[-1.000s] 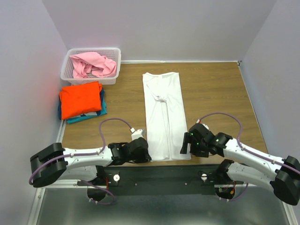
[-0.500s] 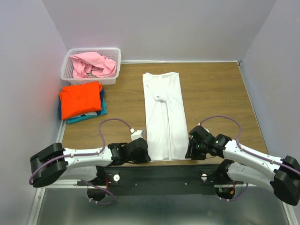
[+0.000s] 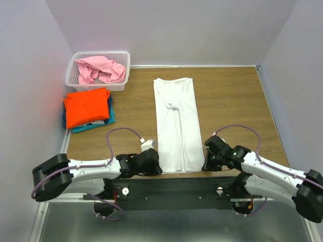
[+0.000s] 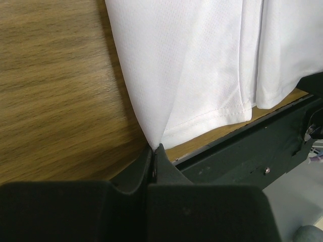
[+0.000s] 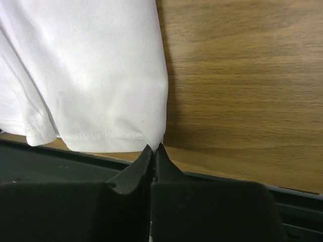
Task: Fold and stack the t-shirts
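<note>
white lattice basket (image 3: 117, 86) holding crumpled pink t-shirt (image 3: 101, 69), far left corner

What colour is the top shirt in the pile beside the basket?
Bright orange t-shirt, seen best from the top external view.

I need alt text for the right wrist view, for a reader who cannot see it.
The right end effector, shut, pinches a hem corner of the white t-shirt lying on the wooden table. A dark frame shows below the table edge.

white t-shirt (image 3: 175, 121): long folded strip, hem corners pinched in left gripper (image 4: 154, 151) and right gripper (image 5: 154, 148) | orange t-shirt (image 3: 87, 107) folded atop teal t-shirt (image 3: 93, 126), pink t-shirt (image 3: 101, 69) bunched: well beyond left gripper
</note>
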Controlling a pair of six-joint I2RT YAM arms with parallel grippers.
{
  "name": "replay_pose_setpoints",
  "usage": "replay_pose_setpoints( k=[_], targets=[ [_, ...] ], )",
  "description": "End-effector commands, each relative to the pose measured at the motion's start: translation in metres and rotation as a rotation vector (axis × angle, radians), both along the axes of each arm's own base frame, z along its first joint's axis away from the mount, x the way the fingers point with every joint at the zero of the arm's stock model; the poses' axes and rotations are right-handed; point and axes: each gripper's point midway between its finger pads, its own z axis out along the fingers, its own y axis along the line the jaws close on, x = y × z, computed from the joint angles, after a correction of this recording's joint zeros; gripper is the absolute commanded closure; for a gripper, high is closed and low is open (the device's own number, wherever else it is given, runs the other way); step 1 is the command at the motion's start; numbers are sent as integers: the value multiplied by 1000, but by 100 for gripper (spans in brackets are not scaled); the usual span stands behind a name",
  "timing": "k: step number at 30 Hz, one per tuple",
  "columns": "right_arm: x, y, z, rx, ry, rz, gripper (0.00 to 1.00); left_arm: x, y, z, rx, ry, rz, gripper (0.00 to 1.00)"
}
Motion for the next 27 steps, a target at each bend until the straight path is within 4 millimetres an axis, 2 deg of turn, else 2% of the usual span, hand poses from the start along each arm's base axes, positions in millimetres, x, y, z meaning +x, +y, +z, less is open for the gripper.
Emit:
replay_pose_setpoints(
  k=[1, 4, 8, 9, 12, 13, 15, 16, 18, 19, 21, 22, 23, 27],
  targets=[
    [25, 4, 20, 12, -132, -11, 93, 12, -7, 13, -30, -63, 22, 100],
    [42, 10, 41, 28, -209, -15, 93, 24, -12, 27, -39, -118, 48, 100],
    [64, 8, 55, -8, -305, -55, 93, 44, -20, 50, -48, -210, 76, 100],
    [74, 6, 63, -19, -345, -90, 93, 52, -25, 60, -54, -234, 92, 100],
    [93, 5, 78, -28, -422, -150, 94, 72, -24, 71, -33, -287, 120, 100],
    [102, 9, 89, -10, -459, -167, 94, 85, -24, 81, -39, -311, 145, 100],
    [114, 9, 98, -24, -516, -176, 94, 100, -26, 92, -49, -347, 170, 100],
    [122, 15, 109, -3, -558, -178, 94, 108, -25, 96, -52, -360, 179, 100],
    [133, 15, 113, -28, -592, -182, 94, 127, -21, 102, -41, -397, 180, 100],
    [142, 15, 123, -38, -633, -206, 94, 133, -26, 111, -63, -413, 168, 100],
    [153, 12, 131, -74, -666, -228, 96, 146, -22, 115, -47, -441, 170, 100],
    [160, 9, 132, -112, -683, -247, 96, 152, -25, 123, -63, -457, 171, 100],
    [167, 12, 140, -111, -702, -254, 96, 157, -24, 126, -62, -466, 175, 100],
    [189, 21, 151, -112, -733, -265, 96, 177, -19, 125, -20, -493, 182, 100]
  ],
)
